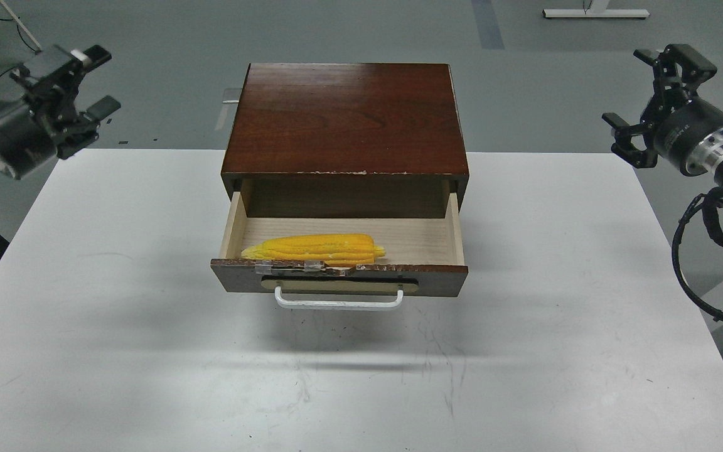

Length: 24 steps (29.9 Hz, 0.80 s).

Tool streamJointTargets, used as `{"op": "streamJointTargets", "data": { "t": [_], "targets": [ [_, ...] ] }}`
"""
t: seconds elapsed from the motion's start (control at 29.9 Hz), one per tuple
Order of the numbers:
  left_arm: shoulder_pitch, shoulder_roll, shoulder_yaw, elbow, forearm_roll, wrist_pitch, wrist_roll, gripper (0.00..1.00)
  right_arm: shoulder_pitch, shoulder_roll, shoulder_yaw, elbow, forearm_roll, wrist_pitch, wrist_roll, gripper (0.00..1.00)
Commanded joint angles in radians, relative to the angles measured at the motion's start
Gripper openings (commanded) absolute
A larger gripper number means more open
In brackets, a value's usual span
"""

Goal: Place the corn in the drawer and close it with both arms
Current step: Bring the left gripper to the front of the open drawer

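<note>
Already the table (117, 282) carries the cabinet (346, 119) with its drawer (459, 242) pulled out, so a shove from one arm alone could skew or jam it, or slide the whole cabinet back. Both arms hang well apart from it, left gripper (88, 85) and right gripper (647, 94) spread wide and empty. Inside, against the front wall, the corn (317, 248) lies crosswise, parallel to the handle (338, 303), tapered tip toward the left.
</note>
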Motion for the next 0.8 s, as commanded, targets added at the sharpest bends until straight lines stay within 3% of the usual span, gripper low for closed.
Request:
{"op": "streamJointTargets", "data": {
  "t": [0.0, 0.03, 0.07, 0.13, 0.17, 0.27, 0.53, 0.77],
  "targets": [
    [-0.099, 0.003, 0.012, -0.016, 0.056, -0.006, -0.004, 0.93, -0.009, -0.01, 0.0, -0.01, -0.001, -0.001, 0.0, 1.0],
    [-0.126, 0.005, 0.012, -0.037, 0.126, -0.009, -0.004, 0.69, -0.009, -0.01, 0.0, -0.013, -0.001, -0.001, 0.002, 1.0],
    [-0.139, 0.009, 0.012, -0.094, 0.222, -0.021, -0.004, 0.3, -0.01, -0.012, -0.002, -0.013, -0.001, 0.0, 0.002, 1.0],
    [-0.14, 0.014, 0.012, -0.155, 0.325, -0.051, -0.004, 0.04, -0.012, -0.012, -0.003, -0.013, -0.001, 0.0, 0.002, 1.0],
    [-0.14, 0.031, 0.014, -0.215, 0.402, -0.083, -0.004, 0.0, -0.016, -0.012, -0.006, -0.013, -0.001, 0.0, 0.002, 1.0],
    [-0.127, 0.148, 0.015, -0.423, 0.453, -0.115, -0.004, 0.0, -0.039, -0.01, -0.011, -0.014, -0.003, 0.0, 0.003, 1.0],
    [-0.116, 0.183, 0.107, -0.681, 0.455, -0.115, -0.004, 0.0, -0.076, 0.008, -0.022, -0.103, -0.004, 0.008, 0.002, 1.0],
    [-0.071, 0.106, 0.23, -0.709, 0.479, -0.115, -0.004, 0.0, -0.079, 0.031, -0.023, -0.145, -0.006, 0.012, -0.001, 1.0]
  ]
}}
